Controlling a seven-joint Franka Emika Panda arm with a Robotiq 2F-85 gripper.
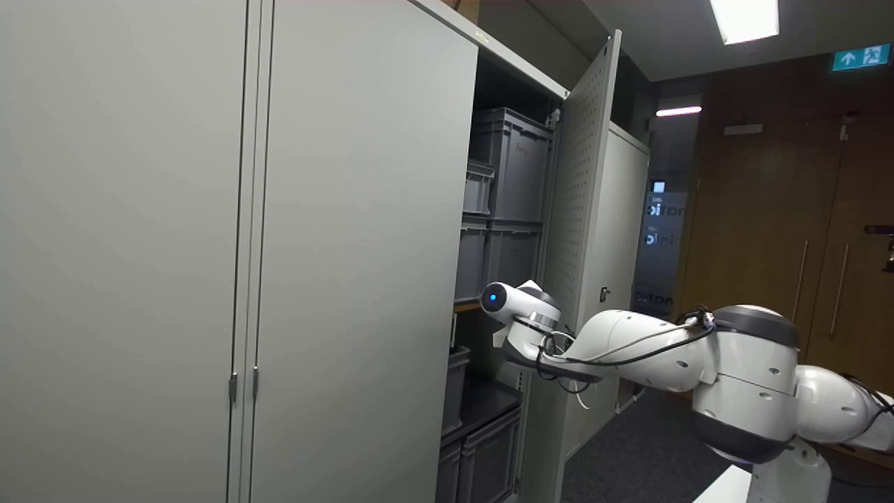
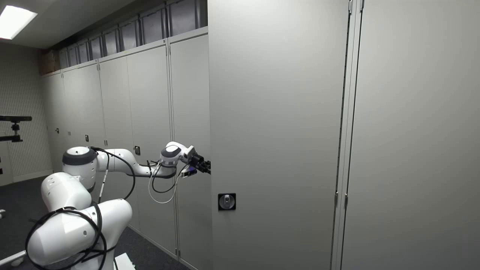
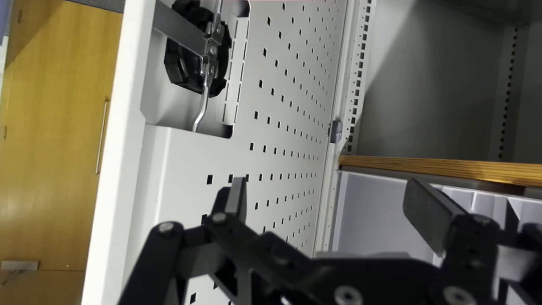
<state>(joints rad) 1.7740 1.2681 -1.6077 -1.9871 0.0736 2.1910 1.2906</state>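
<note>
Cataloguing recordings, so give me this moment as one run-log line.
end effector: open, nothing held | perforated cabinet door: open, alongside | gray bins: stacked inside

The perforated door (image 3: 230, 156) looks smooth, matt metal.

pale grey cabinet door (image 3: 211, 152) stands open; perforated inside.

My Panda arm (image 1: 744, 367) stretched out, Robotiq gripper (image 3: 330, 190) spread wide.
I've got the forearm (image 1: 642, 328) roughly level, the wrist (image 2: 169, 159) bent up at its end, the gripper angled slightly downward, and its two black fingers (image 3: 425, 216) well apart, facing each other.
</note>
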